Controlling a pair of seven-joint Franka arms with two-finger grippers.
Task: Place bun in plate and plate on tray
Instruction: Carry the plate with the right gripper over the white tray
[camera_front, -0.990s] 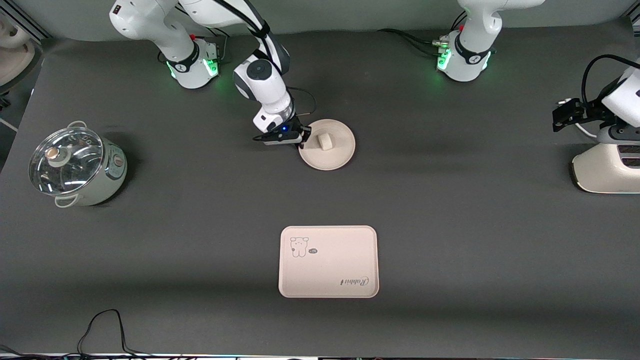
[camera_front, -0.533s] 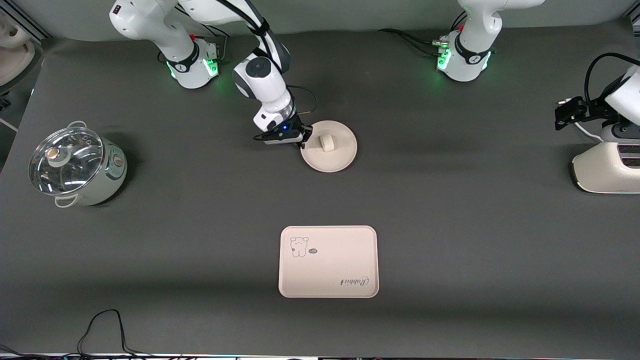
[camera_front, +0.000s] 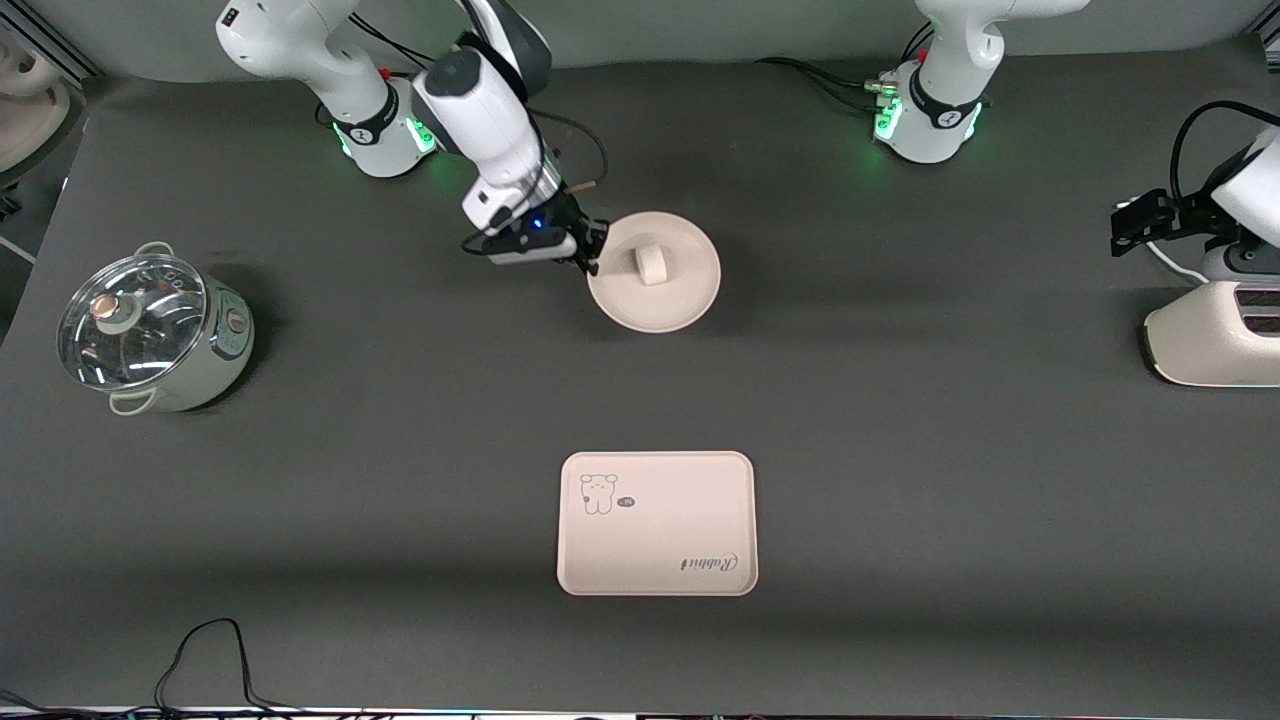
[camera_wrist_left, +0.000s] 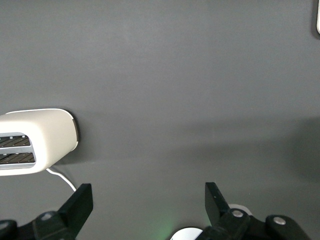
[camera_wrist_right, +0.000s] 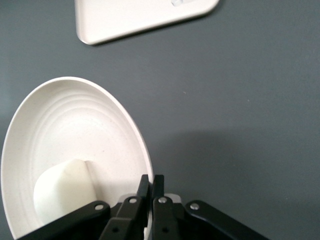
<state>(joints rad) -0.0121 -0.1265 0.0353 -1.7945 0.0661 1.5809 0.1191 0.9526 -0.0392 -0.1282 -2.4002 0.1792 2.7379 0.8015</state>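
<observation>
My right gripper (camera_front: 592, 255) is shut on the rim of the round cream plate (camera_front: 680, 290) and holds it lifted and tilted above the table. The off-white bun (camera_front: 650, 264) lies in the plate. In the right wrist view the plate (camera_wrist_right: 65, 125) fills one side with the bun (camera_wrist_right: 65, 192) close to the shut gripper (camera_wrist_right: 151, 186). The rectangular tray (camera_front: 656, 523) with the animal drawing lies on the table nearer the front camera; its corner shows in the right wrist view (camera_wrist_right: 130, 17). My left gripper (camera_front: 1120, 232) waits open above the toaster; it also shows in the left wrist view (camera_wrist_left: 148, 200).
A white toaster (camera_front: 1212, 340) stands at the left arm's end of the table and shows in the left wrist view (camera_wrist_left: 35, 140). A pot with a glass lid (camera_front: 150, 330) stands at the right arm's end. A black cable (camera_front: 205, 655) lies near the front edge.
My right gripper has risen with the plate and bun, lifting it off the table and tilting it. The left arm has barely moved.
</observation>
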